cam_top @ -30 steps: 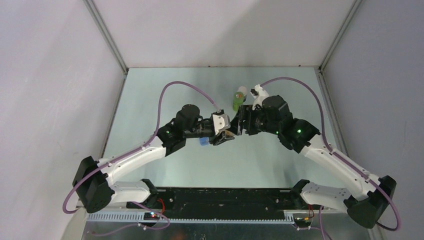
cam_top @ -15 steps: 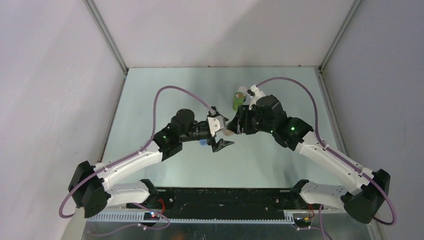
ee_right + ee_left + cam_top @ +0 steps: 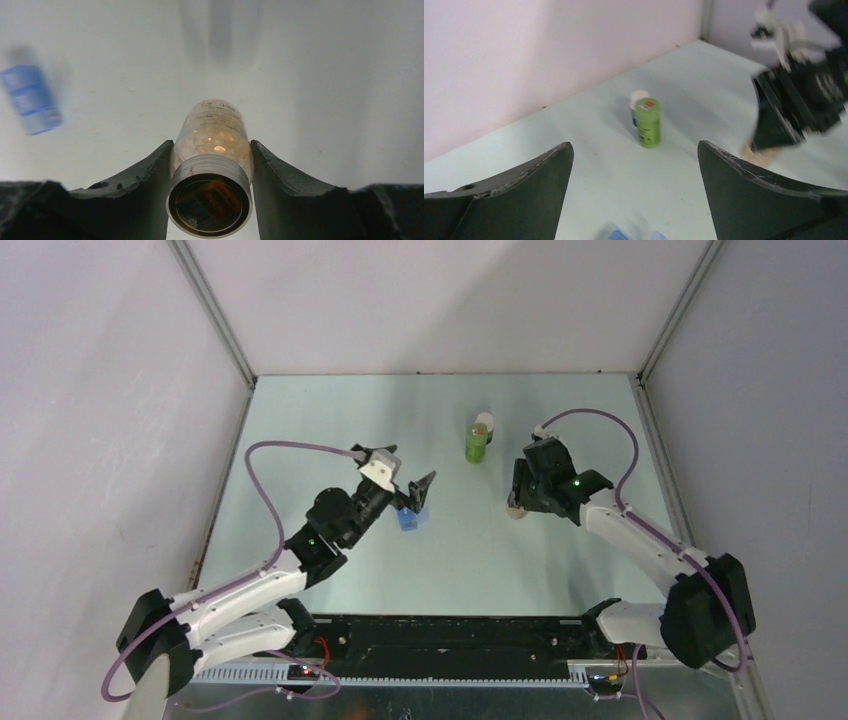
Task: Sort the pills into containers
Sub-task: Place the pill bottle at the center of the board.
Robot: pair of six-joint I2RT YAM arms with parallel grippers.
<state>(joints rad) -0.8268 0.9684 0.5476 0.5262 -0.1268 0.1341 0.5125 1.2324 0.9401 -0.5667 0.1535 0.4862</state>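
Two risks stand out. The right gripper (image 3: 211,150) has its fingers pinching the clear pill bottle (image 3: 212,127) just under its cap. The sides are smooth and round, so a slack squeeze could let it slip or topple. I cannot tell whether it touches the worktop (image 3: 300,440). The left gripper (image 3: 634,150) hangs with fingers spread and empty above the blue pill organiser (image 3: 407,521), which you could easily knock aside. The green bottle (image 3: 477,443) stands well apart. The worktop is pale and smooth, boxed in by plain walls.
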